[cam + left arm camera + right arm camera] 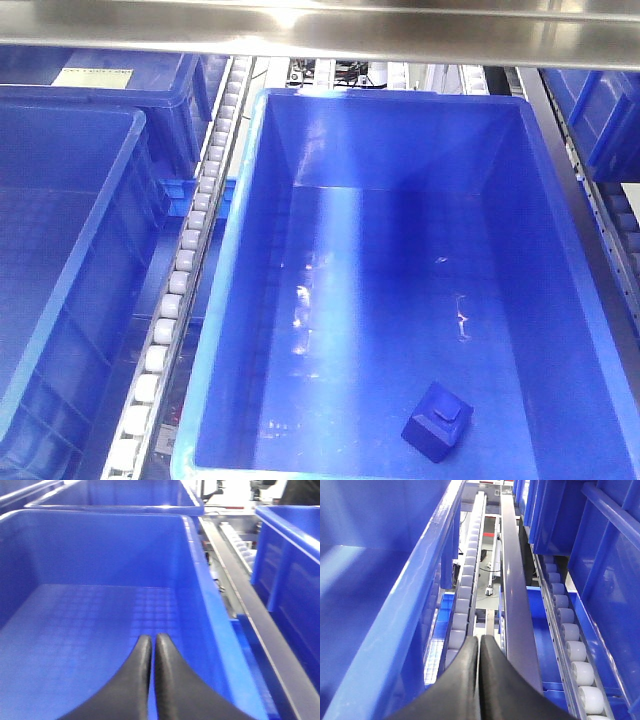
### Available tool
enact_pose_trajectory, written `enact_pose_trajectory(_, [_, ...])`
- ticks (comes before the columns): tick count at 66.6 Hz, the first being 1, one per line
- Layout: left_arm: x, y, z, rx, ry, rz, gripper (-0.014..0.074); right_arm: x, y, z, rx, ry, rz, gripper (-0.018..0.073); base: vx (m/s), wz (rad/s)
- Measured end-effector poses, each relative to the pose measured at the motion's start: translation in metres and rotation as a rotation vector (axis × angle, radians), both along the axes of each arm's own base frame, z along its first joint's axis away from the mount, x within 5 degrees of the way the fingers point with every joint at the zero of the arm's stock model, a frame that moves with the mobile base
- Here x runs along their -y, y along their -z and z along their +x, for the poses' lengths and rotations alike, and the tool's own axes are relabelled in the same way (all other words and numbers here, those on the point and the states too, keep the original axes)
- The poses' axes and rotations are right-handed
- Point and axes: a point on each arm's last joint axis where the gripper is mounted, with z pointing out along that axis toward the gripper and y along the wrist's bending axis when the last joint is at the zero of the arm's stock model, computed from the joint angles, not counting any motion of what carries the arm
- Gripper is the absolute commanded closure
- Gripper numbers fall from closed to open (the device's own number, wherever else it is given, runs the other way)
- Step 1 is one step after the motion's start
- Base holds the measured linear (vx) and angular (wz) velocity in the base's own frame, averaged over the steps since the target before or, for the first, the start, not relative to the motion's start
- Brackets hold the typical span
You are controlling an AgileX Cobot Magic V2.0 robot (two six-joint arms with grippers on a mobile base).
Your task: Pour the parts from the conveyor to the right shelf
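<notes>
One of the parts, a small bright-blue block point(438, 421) with a knob on top, lies on the floor of a large blue bin point(240, 300) on the right shelf, near the bin's front right corner. Neither gripper shows in the front view. My left gripper point(152, 639) is shut with nothing between its black fingers, hovering over the ribbed floor of an empty blue bin point(195, 580). My right gripper point(479, 640) is also shut and empty, above a white roller track point(465, 595) beside a blue bin wall point(410, 605). The conveyor is out of view.
A second blue bin point(60, 250) sits left of the central one, with a roller track point(185, 260) between them. A steel shelf beam point(400, 30) crosses overhead. A grey rail point(512, 590) and more rollers point(570, 635) run beside further bins point(600, 540) on the right.
</notes>
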Motion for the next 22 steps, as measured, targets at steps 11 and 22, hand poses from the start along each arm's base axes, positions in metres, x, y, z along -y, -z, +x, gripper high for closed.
enact_pose_trajectory(11, [-0.0004,0.0,0.0,0.0,-0.007,0.0,0.0603,0.0,0.0,0.0,0.0,0.0,0.0,0.0567,0.0,0.0])
enact_pose_trajectory(22, [-0.0004,0.0,0.0,0.0,-0.007,0.0,0.0603,0.0,0.0,0.0,0.0,0.0,0.0,0.0567,0.0,0.0])
